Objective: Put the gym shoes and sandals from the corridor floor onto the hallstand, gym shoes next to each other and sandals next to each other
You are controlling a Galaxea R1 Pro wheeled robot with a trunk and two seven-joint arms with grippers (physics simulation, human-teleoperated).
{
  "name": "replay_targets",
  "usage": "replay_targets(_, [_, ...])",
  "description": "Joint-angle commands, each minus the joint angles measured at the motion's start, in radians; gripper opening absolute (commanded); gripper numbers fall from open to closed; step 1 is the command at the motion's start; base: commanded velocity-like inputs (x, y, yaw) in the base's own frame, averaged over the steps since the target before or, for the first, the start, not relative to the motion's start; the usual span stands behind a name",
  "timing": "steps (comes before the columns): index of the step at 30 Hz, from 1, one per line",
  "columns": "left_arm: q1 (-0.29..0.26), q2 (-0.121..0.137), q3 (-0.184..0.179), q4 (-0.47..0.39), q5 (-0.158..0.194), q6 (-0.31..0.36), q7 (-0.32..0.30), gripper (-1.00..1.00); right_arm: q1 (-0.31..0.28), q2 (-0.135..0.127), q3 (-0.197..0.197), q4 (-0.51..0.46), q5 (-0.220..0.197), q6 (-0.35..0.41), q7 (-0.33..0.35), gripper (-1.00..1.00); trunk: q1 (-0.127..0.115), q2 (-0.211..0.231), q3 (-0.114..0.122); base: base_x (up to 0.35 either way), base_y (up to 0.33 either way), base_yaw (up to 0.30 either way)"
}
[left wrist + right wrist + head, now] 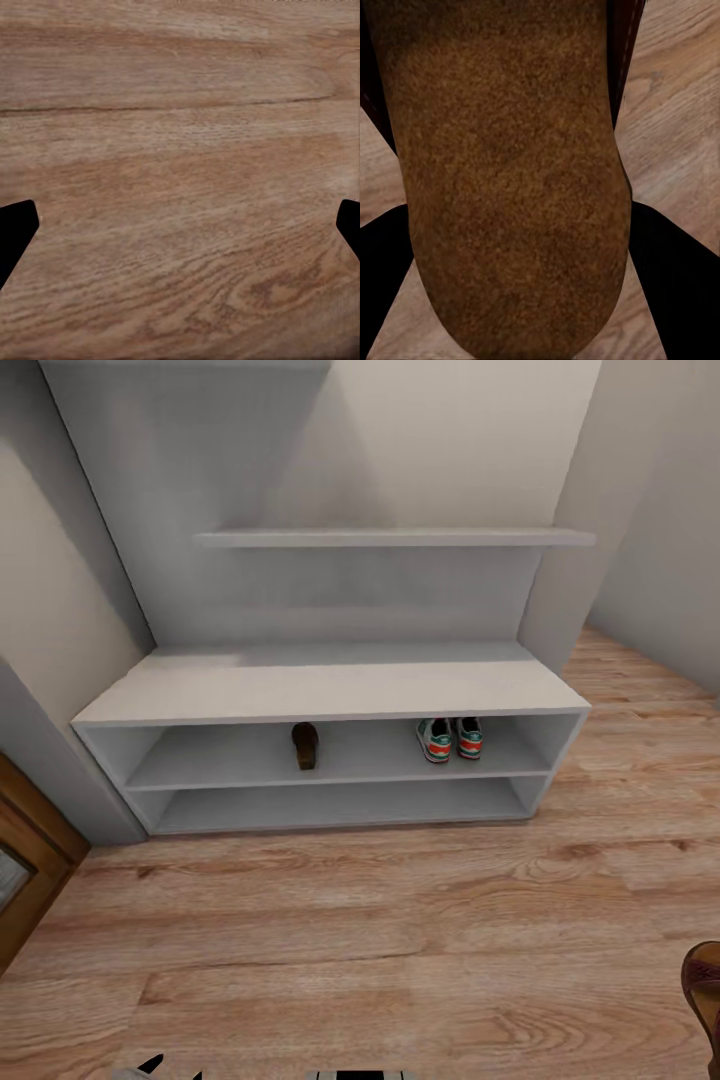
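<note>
The pale grey hallstand stands against the wall ahead. In its upper shelf slot the two gym shoes sit side by side towards the right, and one dark brown sandal lies near the middle. The other sandal fills the right wrist view with its tan footbed, and my right gripper is shut on it, black fingers against both its sides. That sandal peeks in at the head view's right edge above the corridor floor. My left gripper hangs open over bare planks.
A brown wooden door stands at the left, beside the hallstand's left end. A grey wall closes in the unit on the left side. A staggered shelf runs above the broad low top. Open plank floor lies between me and the hallstand.
</note>
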Motion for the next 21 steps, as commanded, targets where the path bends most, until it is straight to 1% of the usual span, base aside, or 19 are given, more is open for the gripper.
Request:
replay_targets(1, [-0.001, 0.000, 0.001, 0.002, 0.006, 0.000, -0.007, 1.00, -0.001, 0.000, -0.004, 0.000, -0.006, -0.001, 0.008, -1.00, 0.000, 0.000, -0.001, 0.000, 0.310, 0.000])
replay_targets(21, [-0.001, 0.001, 0.001, 0.002, 0.007, 0.000, -0.008, 1.00, -0.001, 0.001, -0.004, -0.001, -0.006, -0.001, 0.008, -1.00, 0.000, 0.000, -0.001, 0.000, 0.310, 0.001])
